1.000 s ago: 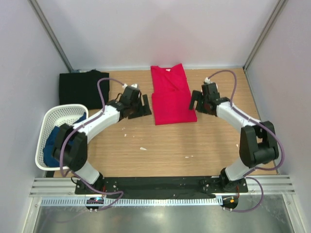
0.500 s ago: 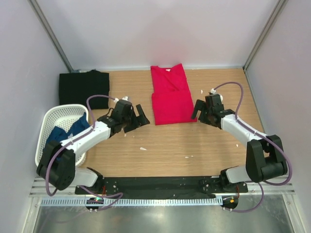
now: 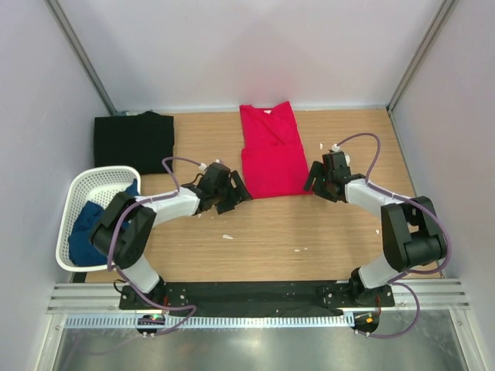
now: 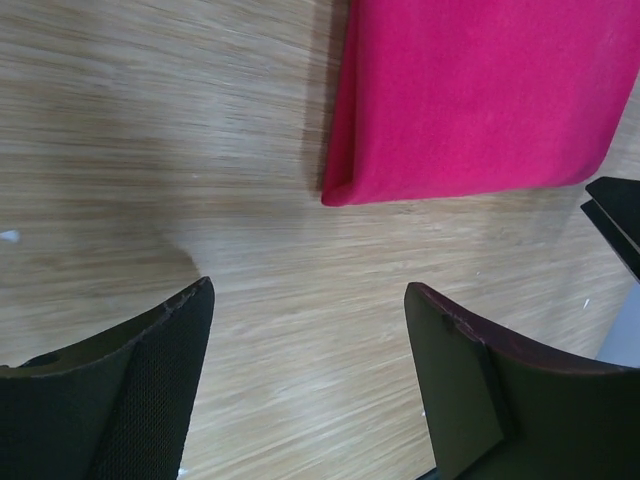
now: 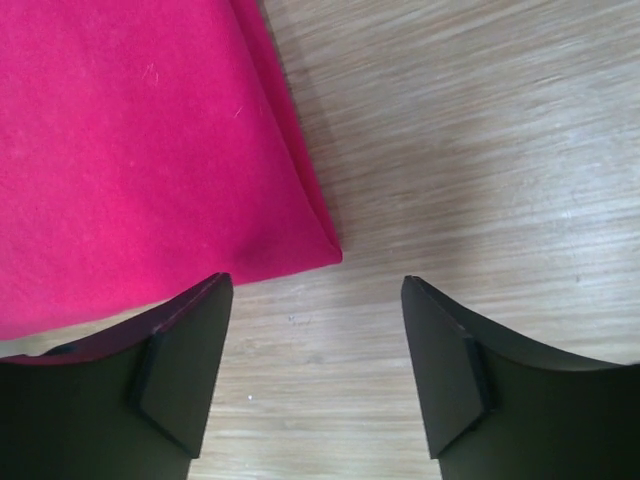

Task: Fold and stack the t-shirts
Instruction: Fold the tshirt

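The red t-shirt [image 3: 271, 151] lies folded into a long strip on the wooden table at the back centre, with its white neck label at the far end. My left gripper [image 3: 238, 195] is open and empty, low over the table just off the shirt's near left corner [image 4: 470, 100]. My right gripper [image 3: 313, 180] is open and empty just off its near right corner [image 5: 130, 140]. In both wrist views only bare wood lies between the fingers [image 4: 170, 370] [image 5: 180, 360]. The black t-shirt [image 3: 133, 139] lies folded at the back left. The dark blue t-shirt [image 3: 93, 224] is bunched in the basket.
The white mesh basket [image 3: 81, 185] stands at the left edge of the table. Small white scraps [image 3: 228, 236] lie on the wood in front of the red shirt. Grey walls close in the left, right and far sides. A metal rail [image 3: 255, 297] runs along the near edge.
Both grippers have drawn back from the red shirt's sides toward its near edge. The left one also swung right to the near left corner. The shirt has not moved.
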`<state>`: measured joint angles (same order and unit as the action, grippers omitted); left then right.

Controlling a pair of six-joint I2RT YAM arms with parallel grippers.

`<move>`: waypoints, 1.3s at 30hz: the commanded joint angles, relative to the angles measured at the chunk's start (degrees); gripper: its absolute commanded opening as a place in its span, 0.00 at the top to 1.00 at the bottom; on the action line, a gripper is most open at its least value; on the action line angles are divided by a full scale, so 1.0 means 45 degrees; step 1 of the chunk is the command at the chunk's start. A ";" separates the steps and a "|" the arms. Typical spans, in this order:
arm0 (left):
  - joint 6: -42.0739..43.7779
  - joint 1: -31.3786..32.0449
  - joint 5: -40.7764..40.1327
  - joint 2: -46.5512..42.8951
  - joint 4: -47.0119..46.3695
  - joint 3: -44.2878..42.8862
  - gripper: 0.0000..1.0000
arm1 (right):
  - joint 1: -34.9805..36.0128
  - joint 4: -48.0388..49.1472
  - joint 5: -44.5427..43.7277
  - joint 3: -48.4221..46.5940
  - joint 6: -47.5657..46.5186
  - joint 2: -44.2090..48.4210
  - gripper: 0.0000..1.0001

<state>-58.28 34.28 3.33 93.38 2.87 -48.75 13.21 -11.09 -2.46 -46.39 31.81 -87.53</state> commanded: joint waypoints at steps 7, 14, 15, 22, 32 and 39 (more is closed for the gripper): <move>-0.0583 0.0604 -0.2010 0.1278 -0.1243 -0.1216 0.29 | -0.0124 0.1644 -0.0254 0.0036 0.0215 -0.0725 0.38; -0.0701 0.0643 -0.2244 0.2392 -0.1342 -0.1861 0.39 | -0.0143 0.2075 -0.0352 -0.0256 0.0216 -0.1174 0.47; -0.0740 0.0643 -0.2264 0.2470 -0.1342 -0.1881 0.42 | -0.0143 0.2074 -0.0333 -0.0296 0.0216 -0.1213 0.47; -0.0506 0.0643 -0.2499 0.2978 -0.0876 -0.2349 0.69 | -0.0143 0.2192 -0.0216 -0.0355 0.0215 -0.1487 0.59; 0.0138 0.0799 -0.2380 0.2746 0.1251 -0.2507 1.00 | -0.0124 0.1393 0.0873 0.0658 0.0216 -0.0669 0.99; 0.0199 0.2416 -0.2675 0.0715 0.3637 -0.0985 1.00 | 0.0538 -0.0442 0.2422 0.2476 0.0489 0.1400 0.99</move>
<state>-58.22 41.65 -7.46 100.49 10.63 -55.81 13.80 -6.66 5.58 -37.98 33.47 -85.06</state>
